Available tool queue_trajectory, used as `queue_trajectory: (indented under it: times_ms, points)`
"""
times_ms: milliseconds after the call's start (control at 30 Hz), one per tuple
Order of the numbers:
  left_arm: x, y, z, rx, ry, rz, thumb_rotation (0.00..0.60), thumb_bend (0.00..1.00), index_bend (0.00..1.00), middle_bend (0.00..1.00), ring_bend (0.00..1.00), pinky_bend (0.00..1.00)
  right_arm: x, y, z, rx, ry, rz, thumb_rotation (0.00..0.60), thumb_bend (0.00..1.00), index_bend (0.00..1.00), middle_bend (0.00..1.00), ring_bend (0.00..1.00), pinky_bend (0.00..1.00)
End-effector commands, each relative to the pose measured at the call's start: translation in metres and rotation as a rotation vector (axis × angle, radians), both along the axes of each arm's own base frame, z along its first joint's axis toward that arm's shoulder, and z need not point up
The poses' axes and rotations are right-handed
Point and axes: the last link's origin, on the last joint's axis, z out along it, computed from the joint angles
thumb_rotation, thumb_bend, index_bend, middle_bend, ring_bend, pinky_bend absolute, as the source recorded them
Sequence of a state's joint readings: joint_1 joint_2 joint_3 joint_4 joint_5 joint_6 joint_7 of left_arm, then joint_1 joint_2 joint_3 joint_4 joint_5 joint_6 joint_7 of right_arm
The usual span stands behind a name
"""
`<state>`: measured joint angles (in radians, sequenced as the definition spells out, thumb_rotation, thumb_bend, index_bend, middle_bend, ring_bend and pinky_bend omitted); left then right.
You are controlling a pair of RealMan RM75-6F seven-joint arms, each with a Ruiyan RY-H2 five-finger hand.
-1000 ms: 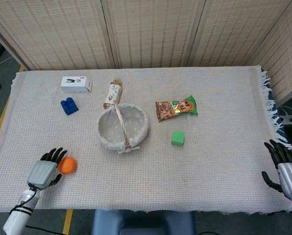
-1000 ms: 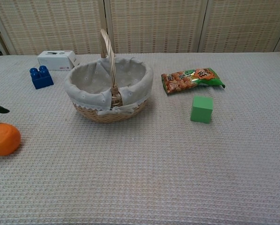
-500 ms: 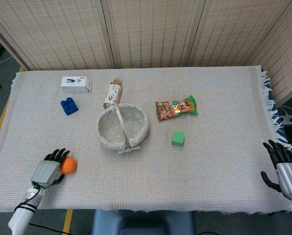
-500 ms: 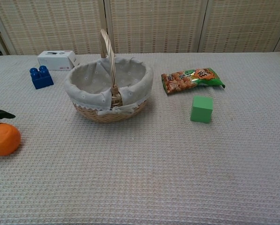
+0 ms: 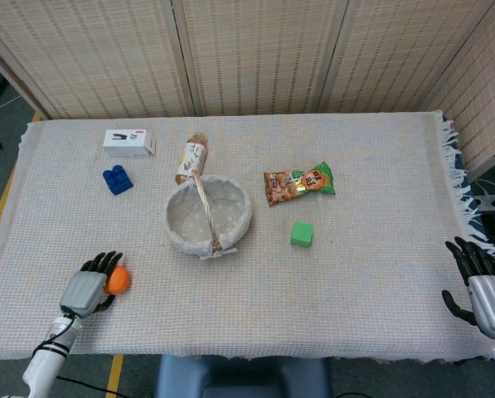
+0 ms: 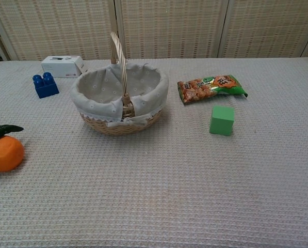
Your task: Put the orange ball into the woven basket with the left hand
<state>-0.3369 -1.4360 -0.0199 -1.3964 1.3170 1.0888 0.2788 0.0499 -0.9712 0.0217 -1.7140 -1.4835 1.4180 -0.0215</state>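
Note:
The orange ball (image 5: 119,279) (image 6: 5,153) sits on the cloth at the near left of the table. My left hand (image 5: 89,285) is wrapped around its left side, with dark fingers (image 6: 4,128) curled over its top and the thumb under it. The woven basket (image 5: 208,217) (image 6: 120,98), lined with pale cloth and with an upright handle, stands in the middle of the table, up and to the right of the ball. My right hand (image 5: 482,285) is held above the near right corner with its fingers apart and nothing in it; the chest view does not show it.
A green cube (image 5: 302,234) and a snack packet (image 5: 298,184) lie right of the basket. Behind the basket lies a small bottle (image 5: 191,159). A blue brick (image 5: 118,179) and a white box (image 5: 129,142) are at the far left. A fringed cloth (image 5: 380,274) covers the table.
My left hand has slid right against the ball, and its fingers have curled further over the top. The ball has shifted slightly. The right hand has stayed still.

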Motion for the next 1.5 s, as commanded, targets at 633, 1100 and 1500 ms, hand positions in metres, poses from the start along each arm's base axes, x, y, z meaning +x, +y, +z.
queue_trajectory:
  times_ms: [633,1100,1500]
  points:
    - [0.001,0.001,-0.004,0.078,-0.055,0.008,0.6,0.36,0.15,0.19,0.27,0.29,0.0,0.0,0.001,-0.002,-0.002,-0.002,0.6,0.27,0.0,0.0,0.0,0.13]
    - [0.017,0.011,0.013,0.234,-0.131,-0.073,0.6,0.39,0.36,0.35,0.44,0.45,0.0,-0.001,0.001,-0.001,-0.006,-0.005,0.6,0.27,0.0,0.0,0.0,0.14]
    - [0.073,0.063,0.045,0.355,-0.233,-0.188,0.6,0.48,0.46,0.43,0.52,0.5,0.0,0.001,0.003,0.001,-0.012,0.002,0.6,0.27,0.0,0.0,0.0,0.14]
